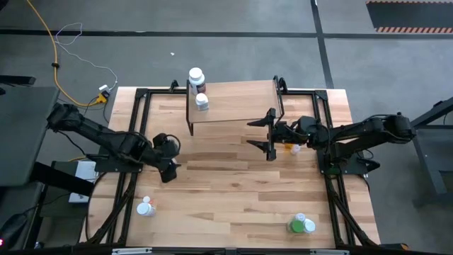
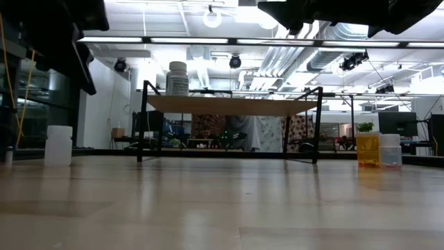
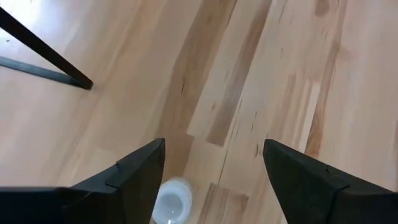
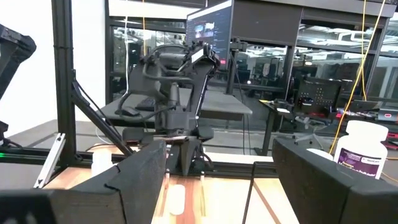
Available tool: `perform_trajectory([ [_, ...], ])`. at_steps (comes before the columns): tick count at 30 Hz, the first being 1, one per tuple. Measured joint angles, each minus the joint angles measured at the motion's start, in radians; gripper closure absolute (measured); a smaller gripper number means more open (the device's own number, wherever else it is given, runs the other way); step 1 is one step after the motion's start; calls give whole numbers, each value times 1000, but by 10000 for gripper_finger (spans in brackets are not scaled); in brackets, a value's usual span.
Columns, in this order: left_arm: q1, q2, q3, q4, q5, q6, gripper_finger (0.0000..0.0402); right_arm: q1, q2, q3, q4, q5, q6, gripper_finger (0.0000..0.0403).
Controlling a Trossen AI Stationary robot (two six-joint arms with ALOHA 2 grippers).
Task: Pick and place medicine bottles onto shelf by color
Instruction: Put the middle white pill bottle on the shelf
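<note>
The shelf [image 1: 237, 103] stands at the table's far middle. Two white medicine bottles stand on its left end, a taller one [image 1: 196, 76] [image 2: 178, 78] and a smaller one [image 1: 202, 102]. My left gripper [image 1: 168, 168] [image 3: 214, 168] is open over the table's left part and slants down. A white round bottle top [image 3: 172, 199] shows just beneath it, untouched. My right gripper [image 1: 270, 134] [image 4: 221, 168] is open and level near the shelf's near right corner. An orange bottle [image 1: 290, 149] [image 2: 368, 149] stands on the table behind its fingers.
A white bottle [image 1: 146, 207] [image 2: 59, 145] stands near the table's near left corner, a green one [image 1: 302, 225] near the near right corner. The shelf's black leg [image 3: 50, 56] is close to my left gripper. Bare wood lies between the arms.
</note>
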Motion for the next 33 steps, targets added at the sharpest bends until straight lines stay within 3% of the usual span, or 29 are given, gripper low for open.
perform_trajectory([
  [6, -8, 47, 0, -43, -15, -3, 95, 0, 0, 0, 0, 0, 0, 119],
  [11, 9, 77, -1, -131, -49, -15, 88, 0, 0, 0, 0, 0, 0, 119],
  [18, 41, 84, -1, -175, 104, 13, 87, 0, 0, 1, -7, 0, 0, 119],
  [24, 74, 101, -1, -179, 91, 57, 87, 0, 0, 1, -7, 0, 0, 119],
  [33, 104, 212, -1, -177, 157, 163, 87, 0, 0, 1, -7, 0, 0, 119],
])
